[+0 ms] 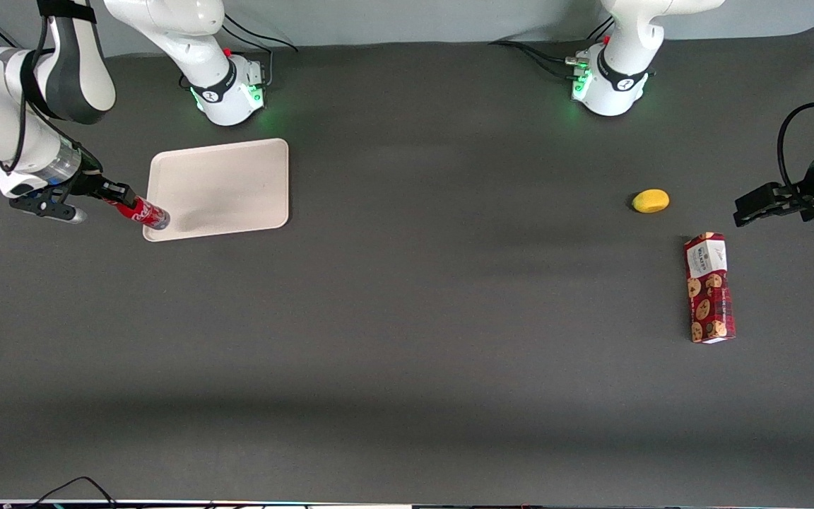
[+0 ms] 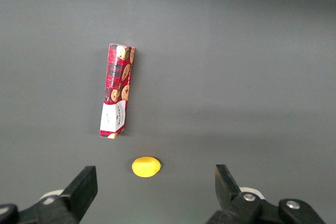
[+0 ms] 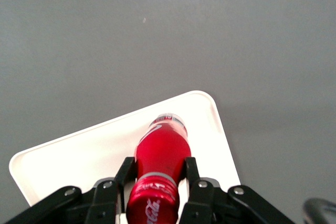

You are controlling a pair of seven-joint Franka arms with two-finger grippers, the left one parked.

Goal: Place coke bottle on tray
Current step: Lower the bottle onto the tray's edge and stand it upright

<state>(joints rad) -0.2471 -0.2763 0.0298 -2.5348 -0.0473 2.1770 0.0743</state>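
Gripper (image 1: 122,198) clamped on coke bottle (image 1: 144,213) near its capped neck, at tray (image 1: 237,177) corner.
Front: bottle tilted, silvery base over tray's near corner at working arm's end; lemon (image 1: 651,201), cookie box (image 1: 709,288) toward parked arm's end. Right wrist: fingers (image 3: 125,172) pinching bottle (image 3: 163,153) above tray (image 3: 79,153). Left wrist: box (image 2: 117,91), lemon (image 2: 146,166) apart.

Right arm: you have it reaching in low at the working arm's end of the table, wrist pointing down. Gripper (image 1: 119,197): fingers (image 3: 124,174) clamped on the neck of the coke bottle (image 1: 143,212).
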